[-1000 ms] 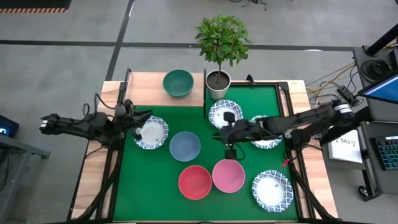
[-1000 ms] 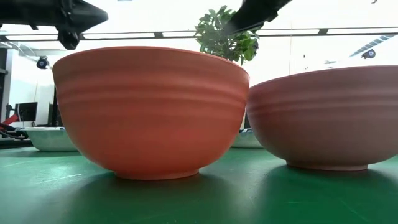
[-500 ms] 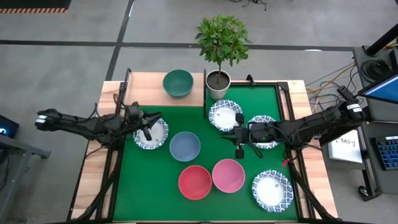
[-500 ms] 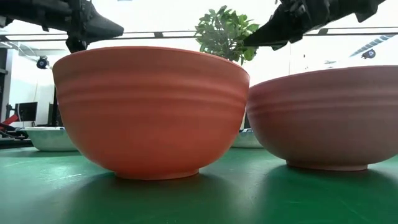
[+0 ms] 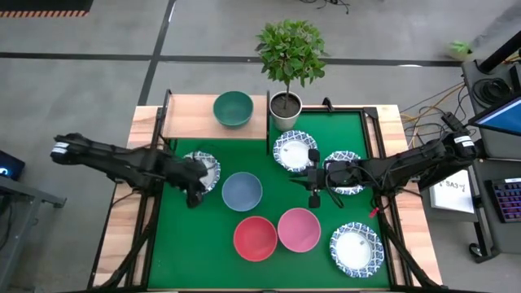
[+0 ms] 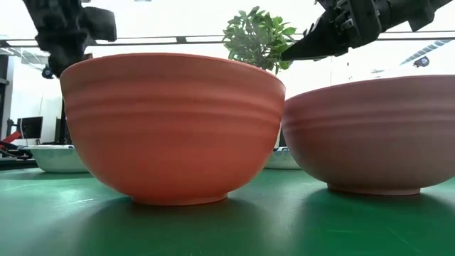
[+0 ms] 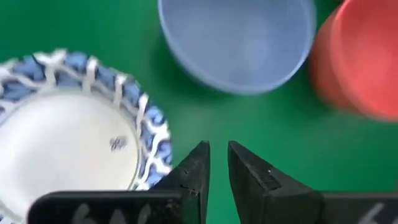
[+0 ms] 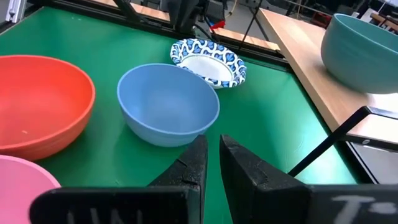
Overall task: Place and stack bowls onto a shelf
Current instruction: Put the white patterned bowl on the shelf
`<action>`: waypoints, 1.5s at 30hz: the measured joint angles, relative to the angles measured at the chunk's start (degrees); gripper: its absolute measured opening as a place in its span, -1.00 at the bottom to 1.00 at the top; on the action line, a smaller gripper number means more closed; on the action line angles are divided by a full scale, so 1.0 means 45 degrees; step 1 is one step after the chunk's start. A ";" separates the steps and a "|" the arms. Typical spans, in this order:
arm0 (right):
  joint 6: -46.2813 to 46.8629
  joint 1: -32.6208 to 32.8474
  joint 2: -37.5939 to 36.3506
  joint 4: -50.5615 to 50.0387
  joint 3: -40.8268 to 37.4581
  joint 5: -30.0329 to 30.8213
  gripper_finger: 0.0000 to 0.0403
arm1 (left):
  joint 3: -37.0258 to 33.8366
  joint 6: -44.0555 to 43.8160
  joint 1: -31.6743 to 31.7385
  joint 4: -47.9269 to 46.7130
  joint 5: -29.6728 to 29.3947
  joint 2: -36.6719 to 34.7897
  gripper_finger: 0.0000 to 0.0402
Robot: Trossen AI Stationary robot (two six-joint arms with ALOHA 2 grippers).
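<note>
Looking past my own right gripper (image 8: 211, 163): jaws nearly together, a thin gap between them, nothing held, above the green mat (image 8: 267, 124). Just beyond them sits the blue bowl (image 8: 168, 102), upright and empty. Beside it is the red bowl (image 8: 38, 102), and the rim of the pink bowl (image 8: 22, 182) shows at the frame's corner. Behind the blue bowl lies a white bowl with a blue-patterned rim (image 8: 208, 62), slightly tilted. On the wooden shelf (image 8: 305, 56) stands the dark green bowl (image 8: 364, 50), partly cut off. The shelf's black frame (image 8: 329, 146) crosses the mat's edge.
</note>
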 joint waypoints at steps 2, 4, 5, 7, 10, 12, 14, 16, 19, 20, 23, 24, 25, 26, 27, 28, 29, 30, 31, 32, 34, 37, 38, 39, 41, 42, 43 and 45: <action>-0.0002 0.0000 0.0000 -0.0010 0.0000 -0.0032 -0.84 | 0.0120 0.0494 0.0002 -0.0436 0.0293 0.0731 -0.75; 0.0002 0.0000 0.0000 -0.0067 -0.0005 -0.0151 -0.84 | 0.0207 0.0836 0.0000 -0.0866 0.0320 0.1373 -0.67; 0.0003 0.0000 0.0000 -0.0087 -0.0015 -0.0159 -0.84 | 0.0218 0.0964 0.0000 -0.1084 0.0312 0.1617 -0.62; 0.0037 0.0000 0.0000 -0.0083 -0.0067 -0.0192 -0.84 | 0.0193 0.1210 0.0005 -0.1372 -0.0014 0.1993 -0.51; 0.0047 0.0000 0.0005 -0.0097 -0.0190 -0.0239 -0.84 | -0.0028 0.1474 0.0005 -0.1428 -0.0716 0.2385 -0.31; 0.0140 0.0000 0.0005 -0.0092 -0.0259 -0.0239 -0.84 | -0.0110 0.1786 -0.0002 -0.1393 -0.0900 0.2613 -0.20; 0.0220 0.0000 0.0005 -0.0092 -0.0323 -0.0237 -0.84 | -0.0174 0.1992 -0.0010 -0.1282 -0.0920 0.2789 -0.13; 0.0251 0.0000 0.0005 -0.0095 -0.0375 -0.0239 -0.84 | -0.0220 0.2116 -0.0010 -0.0910 -0.0920 0.2948 -0.10; 0.0261 0.0000 0.0005 -0.0089 -0.0424 -0.0238 -0.84 | -0.0283 0.2204 -0.0010 -0.0496 -0.0920 0.3204 -0.11; 0.0261 0.0000 0.0005 -0.0097 -0.0437 -0.0234 -0.84 | -0.0330 0.2203 -0.0010 -0.0417 -0.0918 0.3303 -0.12; 0.0251 0.0000 0.0005 -0.0092 -0.0449 -0.0237 -0.84 | -0.0554 0.2077 -0.0010 0.0095 -0.0917 0.3561 -0.16; 0.0251 0.0000 0.0005 -0.0095 -0.0452 -0.0236 -0.84 | -0.0668 0.2037 -0.0010 0.0314 -0.0915 0.3629 -0.17; 0.0254 0.0000 0.0005 -0.0102 -0.0452 -0.0234 -0.84 | -0.0791 0.1994 -0.0010 0.0498 -0.0917 0.3699 -0.19; 0.0251 0.0000 0.0005 -0.0108 -0.0457 -0.0239 -0.84 | -0.0895 0.1958 -0.0010 0.0591 -0.0915 0.3780 -0.20; 0.0251 0.0000 0.0005 -0.0111 -0.0457 -0.0235 -0.84 | -0.0978 0.1904 -0.0010 0.0616 -0.0918 0.3848 -0.22; 0.0251 0.0000 0.0005 -0.0107 -0.0457 -0.0237 -0.84 | -0.1034 0.1838 -0.0010 0.0609 -0.0937 0.3935 -0.23; 0.0251 0.0000 0.0005 -0.0116 -0.0457 -0.0239 -0.84 | -0.1050 0.1741 -0.0010 0.0612 -0.0970 0.4033 -0.26; 0.0251 0.0000 0.0005 -0.0130 -0.0457 -0.0239 -0.84 | -0.1050 0.1669 -0.0010 0.0630 -0.0979 0.4115 -0.28; 0.0251 0.0000 0.0005 -0.0153 -0.0457 -0.0238 -0.84 | -0.1050 0.1625 -0.0010 0.0649 -0.0979 0.4210 -0.32; 0.0251 0.0000 0.0008 -0.0170 -0.0457 -0.0237 -0.84 | -0.1050 0.1564 -0.0010 0.0670 -0.0979 0.4290 -0.36; 0.0251 0.0000 0.0008 -0.0207 -0.0457 -0.0237 -0.84 | -0.1050 0.1509 -0.0010 0.0677 -0.0983 0.4480 -0.46; 0.0265 0.0000 0.0010 -0.0202 -0.0457 -0.0236 -0.84 | -0.1047 0.1431 -0.0012 0.0679 -0.0927 0.4637 -0.64; 0.0276 0.0000 0.0010 -0.0215 -0.0457 -0.0234 -0.84 | -0.1033 0.1431 -0.0015 0.0670 -0.0905 0.4666 -0.72; 0.0280 0.0000 0.0010 -0.0230 -0.0457 -0.0234 -0.84 | -0.1019 0.1409 -0.0015 0.0656 -0.0891 0.4676 -0.79; 0.0261 0.0005 0.0010 -0.0323 -0.0457 -0.0234 -0.84 | -0.0938 0.1271 -0.0005 0.0503 -0.0872 0.4656 -0.93; 0.0252 0.0002 0.0010 -0.0379 -0.0457 -0.0238 -0.84 | -0.0844 0.1195 -0.0005 0.0395 -0.0783 0.4613 -0.95; 0.0218 0.0000 0.0010 -0.0409 -0.0457 -0.0238 -0.84 | -0.0720 0.1131 -0.0014 0.0227 -0.0662 0.4569 -0.96; 0.0152 0.0008 0.0010 -0.0413 -0.0457 -0.0239 -0.84 | -0.0350 0.1034 -0.0040 -0.0248 -0.0499 0.4445 -0.96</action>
